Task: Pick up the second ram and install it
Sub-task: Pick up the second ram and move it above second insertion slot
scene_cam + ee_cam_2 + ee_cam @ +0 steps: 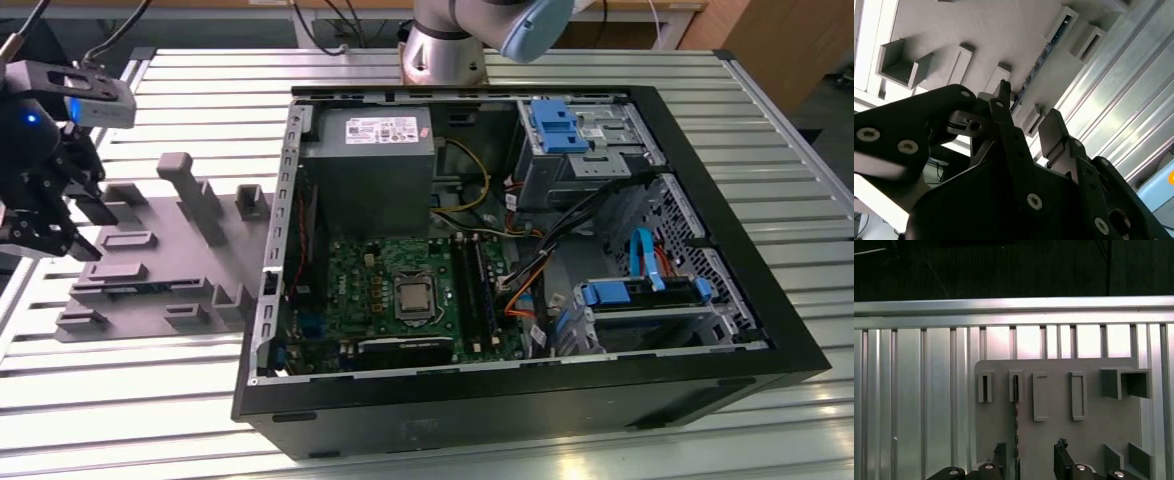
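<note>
The second ram [1015,420] stands on edge in a slot of the grey holder tray [1094,430], showing as a thin dark strip. In the second wrist view it is a narrow blue-green line [1036,67] between the tray's blocks. My gripper [1029,455] hovers over the tray, open, with one black finger [999,452] on each side of the stick's line and a gap to it. Nothing is held. In the exterior view the gripper [60,225] hangs above the end of the tray [160,250] at the exterior view's left.
An open computer case [534,400] lies at the exterior view's right of the tray, with its motherboard [387,290] and black memory slots [475,285] exposed. The slatted metal table [200,90] runs all around. The arm's base [441,50] stands behind the case.
</note>
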Available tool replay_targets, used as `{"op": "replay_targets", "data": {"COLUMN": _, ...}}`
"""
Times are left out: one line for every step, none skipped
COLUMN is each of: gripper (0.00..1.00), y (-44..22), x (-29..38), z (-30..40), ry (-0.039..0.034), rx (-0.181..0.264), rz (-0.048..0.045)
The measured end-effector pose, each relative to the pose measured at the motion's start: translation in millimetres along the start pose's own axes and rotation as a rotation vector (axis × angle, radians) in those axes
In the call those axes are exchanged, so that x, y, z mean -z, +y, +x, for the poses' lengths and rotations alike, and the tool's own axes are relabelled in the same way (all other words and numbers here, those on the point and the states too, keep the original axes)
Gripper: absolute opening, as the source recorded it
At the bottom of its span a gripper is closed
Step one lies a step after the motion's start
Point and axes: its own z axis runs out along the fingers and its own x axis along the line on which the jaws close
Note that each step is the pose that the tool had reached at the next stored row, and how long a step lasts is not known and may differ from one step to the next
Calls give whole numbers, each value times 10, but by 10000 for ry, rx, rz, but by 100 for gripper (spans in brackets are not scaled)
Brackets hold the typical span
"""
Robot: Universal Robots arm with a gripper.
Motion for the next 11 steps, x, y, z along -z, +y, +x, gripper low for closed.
{"op": "replay_targets", "data": {"gripper": 50, "y": 0, "x": -18, "z": 1, "ry": 1, "rx": -2, "rz": -5}}
{"op": "replay_targets", "data": {"gripper": 50, "y": 0, "x": -23, "z": 1, "ry": 1, "rx": -1, "rz": -7}}
{"op": "replay_targets", "data": {"gripper": 50, "y": 0, "x": -22, "z": 1, "ry": 1, "rx": -2, "rz": -7}}
{"op": "replay_targets", "data": {"gripper": 50, "y": 0, "x": -13, "z": 1, "ry": 4, "rx": -2, "rz": -11}}
{"op": "replay_targets", "data": {"gripper": 50, "y": 0, "x": 7, "z": 1, "ry": 1, "rx": -2, "rz": -7}}
{"op": "replay_targets", "data": {"gripper": 50, "y": 0, "x": 14, "z": 0, "ry": 0, "rx": -2, "rz": -6}}
{"op": "replay_targets", "data": {"gripper": 50, "y": 0, "x": 14, "z": 0, "ry": -1, "rx": -2, "rz": -5}}
{"op": "replay_targets", "data": {"gripper": 50, "y": 0, "x": 14, "z": 0, "ry": -2, "rx": -3, "rz": -3}}
{"op": "replay_targets", "data": {"gripper": 50, "y": 0, "x": 16, "z": 0, "ry": -1, "rx": -2, "rz": -4}}
{"op": "replay_targets", "data": {"gripper": 50, "y": 0, "x": 18, "z": 0, "ry": 0, "rx": -2, "rz": -5}}
{"op": "replay_targets", "data": {"gripper": 50, "y": 0, "x": 20, "z": 0, "ry": 0, "rx": -2, "rz": -6}}
